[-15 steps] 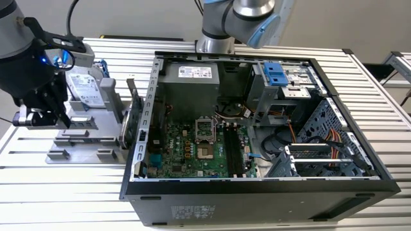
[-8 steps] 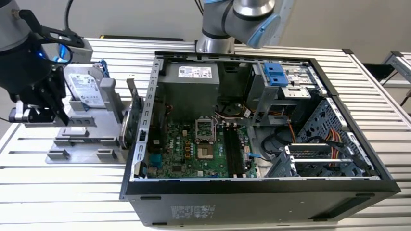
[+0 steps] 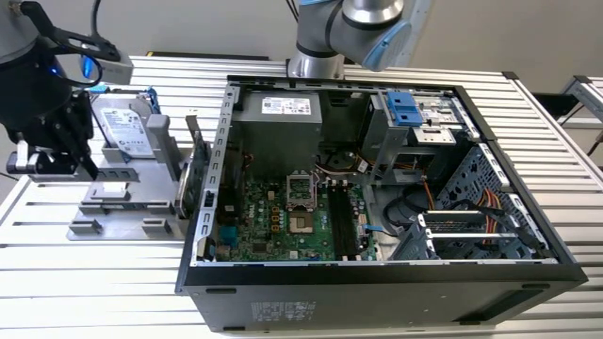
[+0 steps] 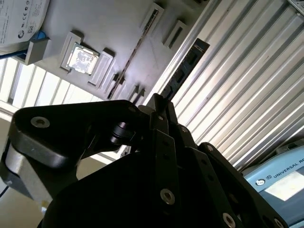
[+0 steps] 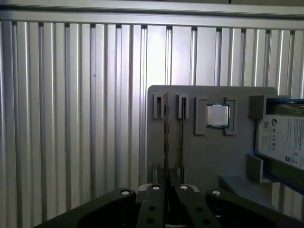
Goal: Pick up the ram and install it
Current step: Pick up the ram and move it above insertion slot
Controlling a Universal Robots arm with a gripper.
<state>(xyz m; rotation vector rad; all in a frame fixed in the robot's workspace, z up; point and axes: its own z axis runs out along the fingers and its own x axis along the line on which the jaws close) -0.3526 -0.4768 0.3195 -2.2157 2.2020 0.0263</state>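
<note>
The end effector [image 4: 161, 102] appeared clamped on the ram [image 4: 186, 64] above the holder [image 5: 213, 156] near the table's [image 3: 94, 282] edge; installing it in the computer [image 3: 377, 296] was not yet done.

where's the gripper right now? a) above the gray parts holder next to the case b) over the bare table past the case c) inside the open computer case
a: in the exterior view the gripper hangs over the gray holder, on the exterior view's left of the computer case, outside its walls.

Glare on the ribbed table [image 3: 94, 282]; gripper [image 4: 160, 102] dark and backlit
</note>
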